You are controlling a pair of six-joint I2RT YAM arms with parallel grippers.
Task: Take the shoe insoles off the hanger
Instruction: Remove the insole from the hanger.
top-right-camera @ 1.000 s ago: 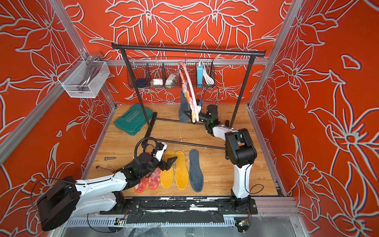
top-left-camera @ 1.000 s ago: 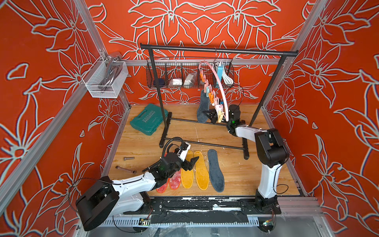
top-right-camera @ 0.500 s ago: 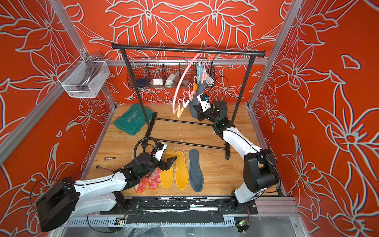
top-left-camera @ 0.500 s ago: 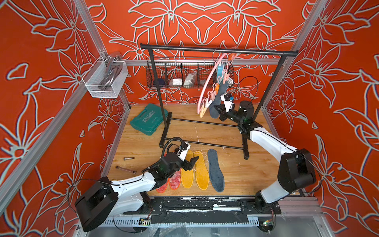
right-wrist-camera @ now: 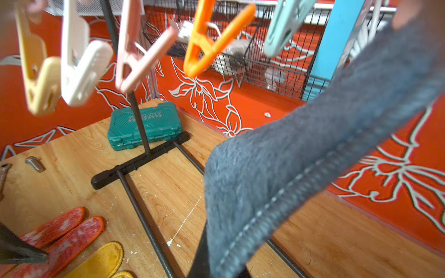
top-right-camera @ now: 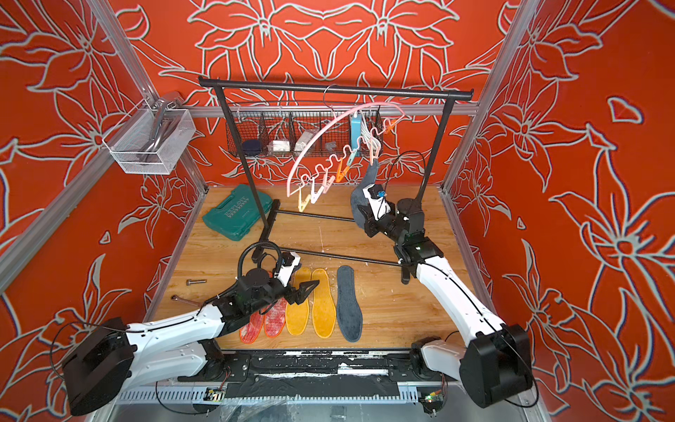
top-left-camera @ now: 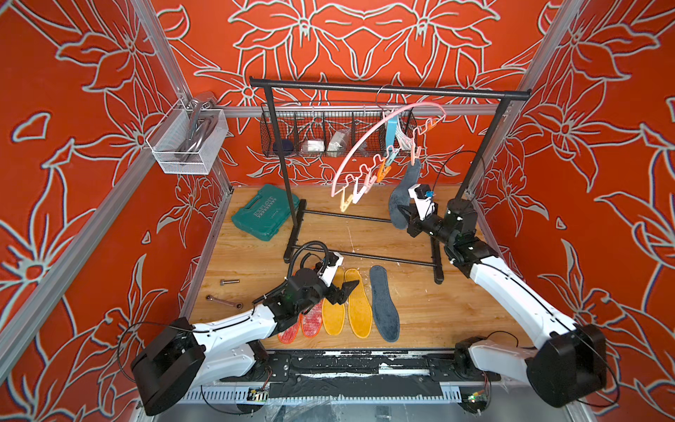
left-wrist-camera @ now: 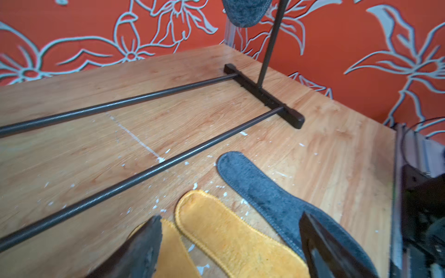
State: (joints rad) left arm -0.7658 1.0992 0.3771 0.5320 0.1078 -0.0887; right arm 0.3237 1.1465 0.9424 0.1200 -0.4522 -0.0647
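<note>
Grey insole pinched tight in R tool, below hanger; L tool wide.

Under the rack's top bar, the part next to its left upright is open air. The tilted hanger, its dangling pegs and the hanging grey insole, pinched by the right gripper, crowd the middle. The wood between the rack's two floor rails is bare. In front of the rack, a row of insoles lies under the wide-spread left gripper. The floor beside the rack's right foot is free. A green case blocks the floor behind its left foot, and a wire basket hangs behind the bar.
</note>
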